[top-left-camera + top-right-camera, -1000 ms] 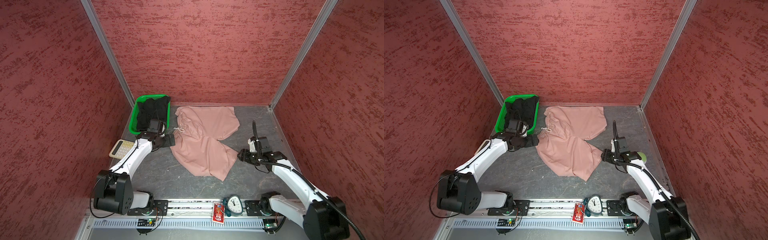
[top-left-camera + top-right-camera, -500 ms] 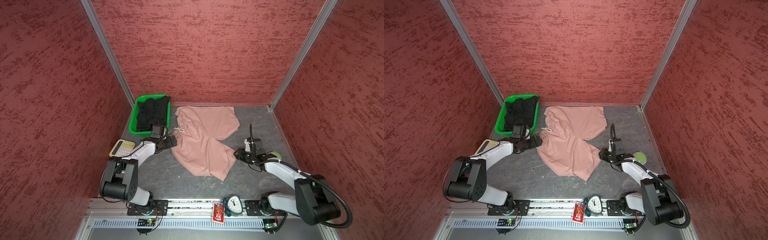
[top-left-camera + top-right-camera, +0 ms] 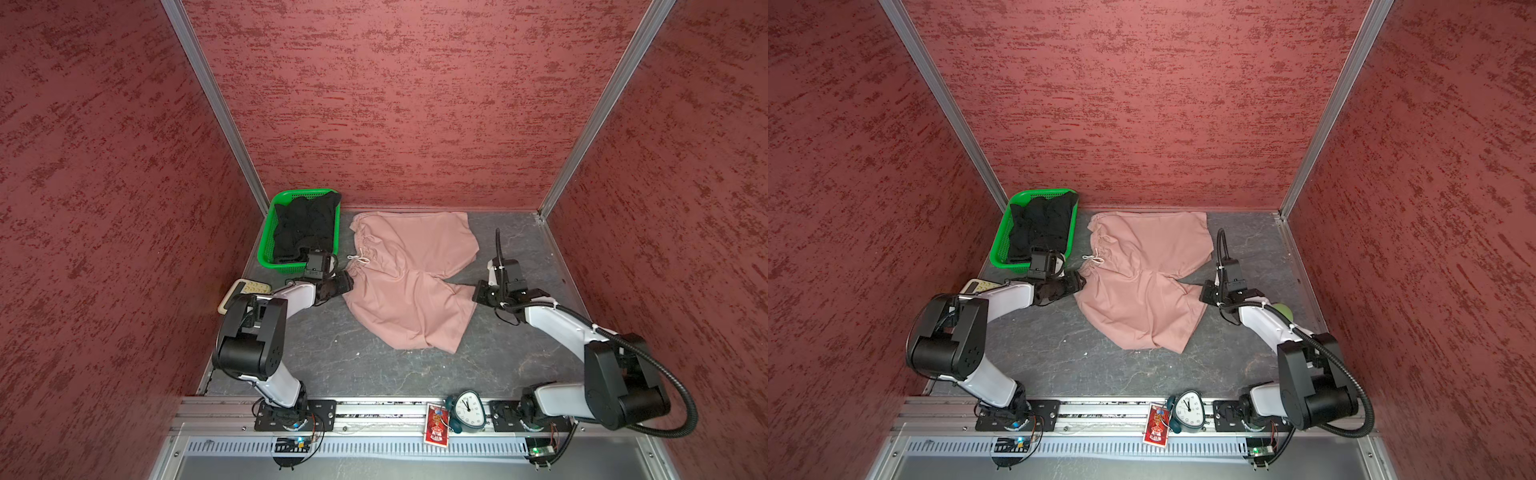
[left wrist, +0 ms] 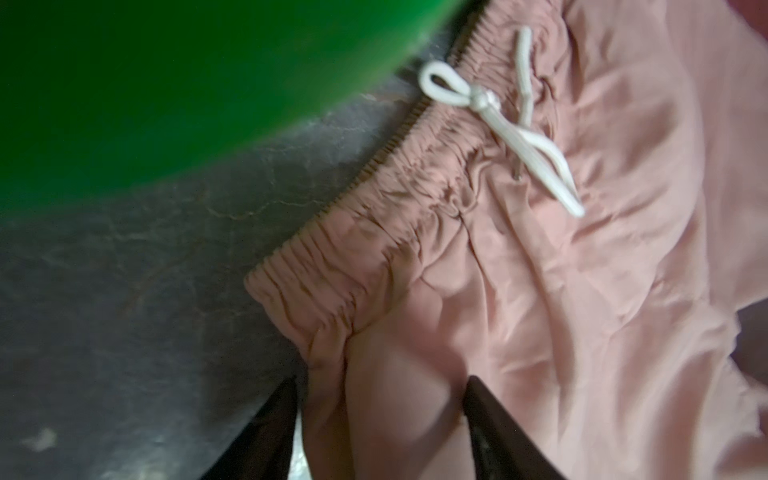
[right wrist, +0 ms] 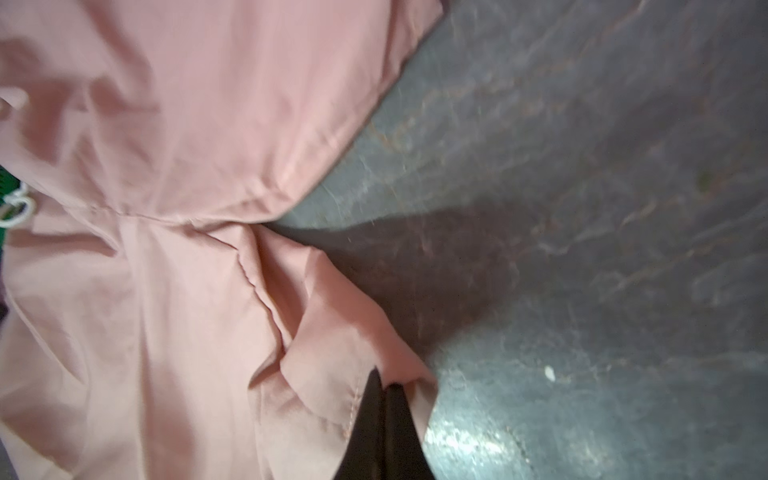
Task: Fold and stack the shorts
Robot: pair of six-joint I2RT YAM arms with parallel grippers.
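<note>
L rear: black shorts [image 3: 305, 226] heaped in green basket [image 3: 266, 237] | L pincer [image 4: 382, 386] jaws apart, straddling waistband [image 4: 374, 249] corner of pink shorts [image 3: 407, 299] | pink pr spread on surface [image 3: 332, 353], mid, just beside basket | R pincer [image 5: 384, 382] tips together, clamped on leg-hem corner.

The left hand [image 3: 348, 279] has been lowered at the waistband of the pink shorts [image 3: 409, 299]. Its fingers [image 4: 274, 432], spread wide before, have been drawn in on either side of the near waistband corner [image 4: 328, 332], where cloth is now bunched between them. The right hand [image 3: 477, 294], already beside the leg hem [image 5: 353, 399], has been moved a little toward the back and closed flat on its corner. The calculator [image 3: 249, 286] is now partly hidden by the shifted left arm.
</note>
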